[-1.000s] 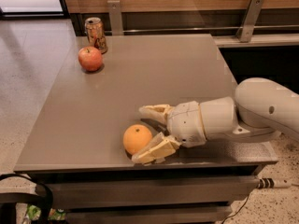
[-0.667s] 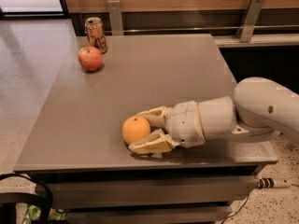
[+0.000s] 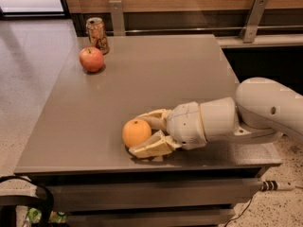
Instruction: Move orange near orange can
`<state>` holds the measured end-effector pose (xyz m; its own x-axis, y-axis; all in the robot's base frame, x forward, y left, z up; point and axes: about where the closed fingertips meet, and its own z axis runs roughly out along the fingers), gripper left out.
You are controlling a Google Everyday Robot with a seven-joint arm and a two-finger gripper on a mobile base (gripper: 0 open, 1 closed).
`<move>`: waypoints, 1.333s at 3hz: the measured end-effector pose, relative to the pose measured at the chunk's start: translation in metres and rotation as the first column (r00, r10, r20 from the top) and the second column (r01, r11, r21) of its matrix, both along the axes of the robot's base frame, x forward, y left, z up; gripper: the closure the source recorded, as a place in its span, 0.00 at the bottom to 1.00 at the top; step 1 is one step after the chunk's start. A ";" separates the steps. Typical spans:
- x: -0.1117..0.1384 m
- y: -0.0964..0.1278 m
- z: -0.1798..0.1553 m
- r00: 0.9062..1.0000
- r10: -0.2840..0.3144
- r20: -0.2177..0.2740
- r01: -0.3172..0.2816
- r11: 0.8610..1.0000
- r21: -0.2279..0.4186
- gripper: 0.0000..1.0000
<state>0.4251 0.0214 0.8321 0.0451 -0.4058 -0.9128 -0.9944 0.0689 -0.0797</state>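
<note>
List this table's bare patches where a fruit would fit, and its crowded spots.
Bare: table middle and far right, between apple and gripper. Crowded: far-left corner (orange can, apple); front edge, where the jaws hold the orange.

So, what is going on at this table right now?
The robot's gripper is near the front edge of the table, with its two fingers closed on the orange. The orange can stands at the far left corner, with a red apple just in front of it. The orange is far from the can, so the move is not yet done.
</note>
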 end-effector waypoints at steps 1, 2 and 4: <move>-0.001 0.000 0.003 1.000 -0.006 0.008 0.006 1.000 -0.003 1.00; -0.001 -0.005 0.009 0.999 -0.026 0.025 0.026 1.000 -0.008 1.00; 0.069 -0.028 0.065 0.977 -0.127 0.171 0.141 0.987 -0.075 1.00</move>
<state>0.4942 -0.0063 0.8967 0.1324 -0.4957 -0.8583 -0.9491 0.1863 -0.2540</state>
